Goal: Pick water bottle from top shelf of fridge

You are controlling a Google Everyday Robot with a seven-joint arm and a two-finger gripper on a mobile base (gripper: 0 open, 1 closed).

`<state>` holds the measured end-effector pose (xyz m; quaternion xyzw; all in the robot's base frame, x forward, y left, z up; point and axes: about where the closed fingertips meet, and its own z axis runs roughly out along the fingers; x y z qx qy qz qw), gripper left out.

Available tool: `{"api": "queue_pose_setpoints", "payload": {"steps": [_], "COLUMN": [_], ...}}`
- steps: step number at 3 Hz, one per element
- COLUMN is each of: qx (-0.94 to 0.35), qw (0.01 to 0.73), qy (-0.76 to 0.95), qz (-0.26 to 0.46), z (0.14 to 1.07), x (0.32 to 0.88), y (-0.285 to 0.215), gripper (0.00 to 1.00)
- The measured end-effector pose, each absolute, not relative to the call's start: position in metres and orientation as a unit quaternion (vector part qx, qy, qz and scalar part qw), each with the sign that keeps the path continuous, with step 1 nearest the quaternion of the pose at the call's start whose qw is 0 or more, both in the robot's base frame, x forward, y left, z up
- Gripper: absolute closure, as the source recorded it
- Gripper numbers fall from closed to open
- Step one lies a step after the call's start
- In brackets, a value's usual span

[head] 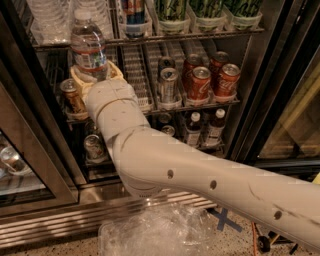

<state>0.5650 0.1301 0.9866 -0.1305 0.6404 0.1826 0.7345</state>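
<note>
The water bottle (88, 46) is clear and ribbed, with a white cap and a pale label with a reddish band. It stands upright in my gripper (95, 75), whose tan fingers (76, 76) are shut around its lower part. The bottle's base is hidden by the gripper. I hold it in front of the fridge's (261, 75) left lane, with its cap above the top shelf (200, 34) rack edge. My cream arm runs from the lower right up to the gripper.
Red cola cans (201, 82) and a silver can (168, 85) stand on the middle rack to the right. Small dark bottles (192, 127) stand below. Green cans (172, 9) sit on the top shelf. A glass door (20, 170) stands at the left. A clear plastic bag (155, 232) lies on the floor.
</note>
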Motion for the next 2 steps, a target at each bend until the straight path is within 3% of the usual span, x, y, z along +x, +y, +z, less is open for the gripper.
{"api": "queue_pose_setpoints", "payload": {"steps": [2], "qx": [-0.126], "qw": [0.706], "qy": [0.666], "qz": [0.204], "z": [0.959], "x": [0.547], "y": [0.129], "gripper": [1.0]}}
